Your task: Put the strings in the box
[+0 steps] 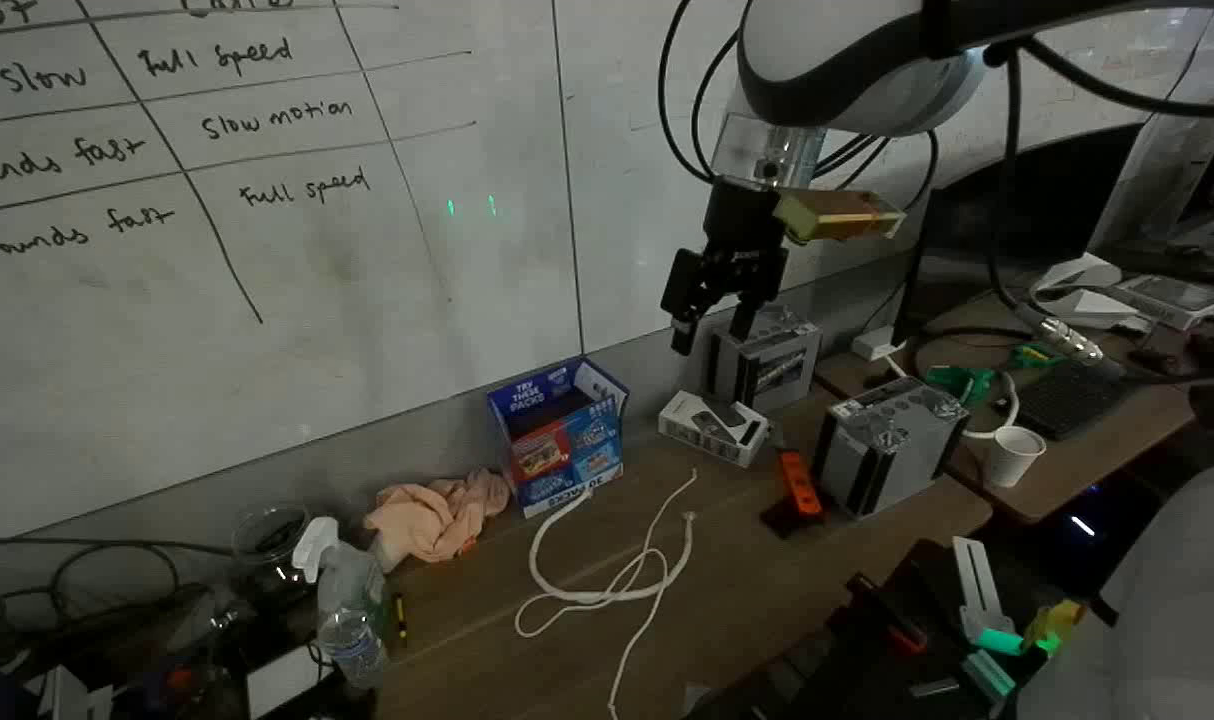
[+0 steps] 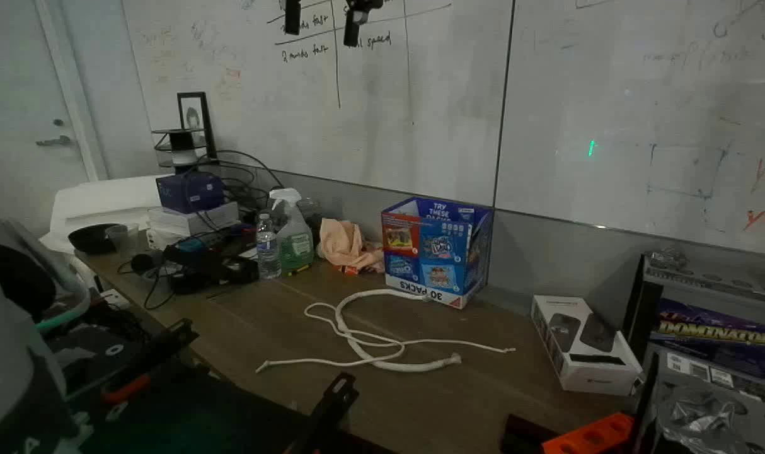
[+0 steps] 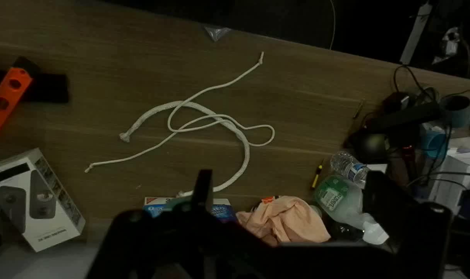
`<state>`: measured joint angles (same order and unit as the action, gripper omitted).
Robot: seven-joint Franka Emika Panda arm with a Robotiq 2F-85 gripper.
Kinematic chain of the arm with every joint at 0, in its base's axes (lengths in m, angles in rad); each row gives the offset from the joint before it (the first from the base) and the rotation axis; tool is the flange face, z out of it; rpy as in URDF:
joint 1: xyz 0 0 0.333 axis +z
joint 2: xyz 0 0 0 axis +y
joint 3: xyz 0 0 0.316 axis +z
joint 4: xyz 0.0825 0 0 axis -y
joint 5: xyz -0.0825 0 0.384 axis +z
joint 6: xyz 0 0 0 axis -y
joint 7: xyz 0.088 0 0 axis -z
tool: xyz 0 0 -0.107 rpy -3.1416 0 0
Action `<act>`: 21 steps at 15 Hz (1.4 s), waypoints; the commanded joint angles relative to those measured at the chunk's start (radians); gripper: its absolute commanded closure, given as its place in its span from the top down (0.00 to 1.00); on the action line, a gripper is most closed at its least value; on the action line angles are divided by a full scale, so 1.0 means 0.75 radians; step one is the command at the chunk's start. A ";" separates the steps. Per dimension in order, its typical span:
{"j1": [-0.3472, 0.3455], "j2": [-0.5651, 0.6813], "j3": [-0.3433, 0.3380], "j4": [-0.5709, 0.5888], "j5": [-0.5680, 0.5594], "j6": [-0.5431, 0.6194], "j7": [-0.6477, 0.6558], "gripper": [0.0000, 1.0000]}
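Gripper [image 1: 711,338] hangs high over table [image 3: 316,108], jaws spread wide, holding nothing. Top edge crops it in an exterior view, just the fingertips [image 2: 352,33] showing. Strings [image 3: 246,155], white, one thick and one thin, crossing in loose loops on the table, well below the gripper. Box [image 2: 433,252], blue, open-topped, also well below the gripper, strings lying outside it; inside is dark, bottom can't be made out. Wrist view: box mostly hidden behind one finger and the gripper body; thick string's end just beside it, touching or not can't tell. Peach cloth [image 3: 289,217] below the gripper, next to the box, lower edge covered by the gripper in the same view. Grey boxy device [image 1: 782,365] partly behind a finger in an exterior view. Gripper itself near-black in wrist view, edges hard to make out.
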<state>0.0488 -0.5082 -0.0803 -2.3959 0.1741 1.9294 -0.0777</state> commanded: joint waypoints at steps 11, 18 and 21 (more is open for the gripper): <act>0.023 0.015 0.085 -0.111 -0.011 0.189 -0.057 1.00; 0.185 0.295 0.156 -0.292 0.011 0.711 -0.276 1.00; 0.216 0.491 0.166 -0.288 -0.013 0.899 -0.381 1.00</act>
<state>0.1927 -0.2703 0.0408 -2.6367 0.1699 2.4875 -0.2782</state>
